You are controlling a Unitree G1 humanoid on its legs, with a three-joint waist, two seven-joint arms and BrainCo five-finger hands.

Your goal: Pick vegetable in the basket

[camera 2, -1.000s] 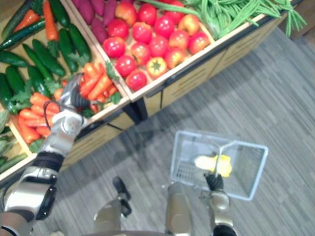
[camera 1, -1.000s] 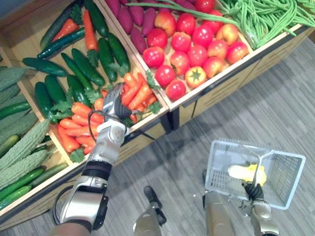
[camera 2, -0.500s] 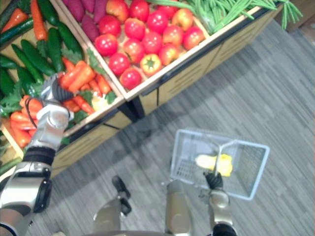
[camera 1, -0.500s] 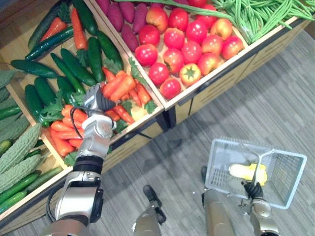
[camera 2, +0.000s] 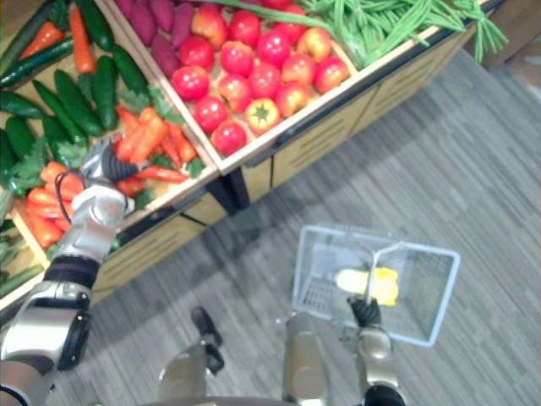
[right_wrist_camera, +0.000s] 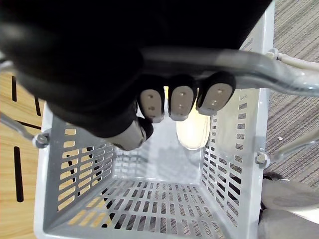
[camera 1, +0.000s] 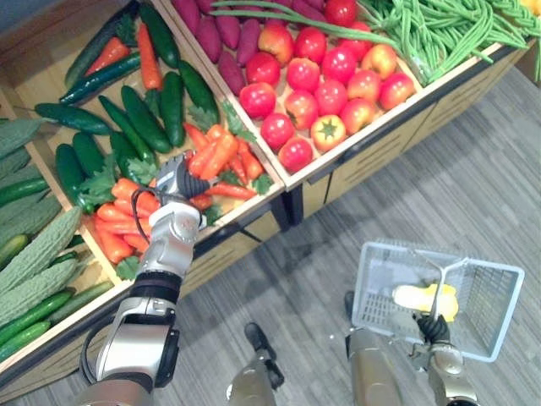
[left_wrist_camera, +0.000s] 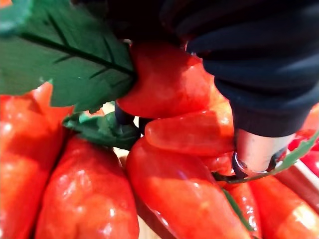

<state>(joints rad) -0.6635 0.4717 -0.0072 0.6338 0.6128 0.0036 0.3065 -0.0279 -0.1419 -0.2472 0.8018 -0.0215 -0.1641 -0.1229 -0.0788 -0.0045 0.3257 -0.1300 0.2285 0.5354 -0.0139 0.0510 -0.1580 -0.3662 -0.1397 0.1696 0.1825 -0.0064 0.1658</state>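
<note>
Your left hand (camera 1: 176, 179) sits down among the carrots (camera 1: 122, 216) on the stall (camera 1: 376, 152). Its fingers are buried between them, so you can't tell whether they grip one. The carrot (camera 1: 230, 191) just beside it lies crosswise, narrow tip toward the tomatoes (camera 1: 325, 80). Cucumbers (camera 1: 144, 114) crowd behind. Your right hand (right_wrist_camera: 172, 102) is curled round the handle (right_wrist_camera: 279, 72) of the basket (camera 1: 494, 275), which holds a yellow vegetable (camera 1: 423, 296).

Carrots (camera 1: 221, 152): orange, green-leafed, heaped in a wooden crate, left of centre.
Basket (camera 1: 372, 288): grey slotted plastic, upright, lower right, a yellow item inside.
</note>
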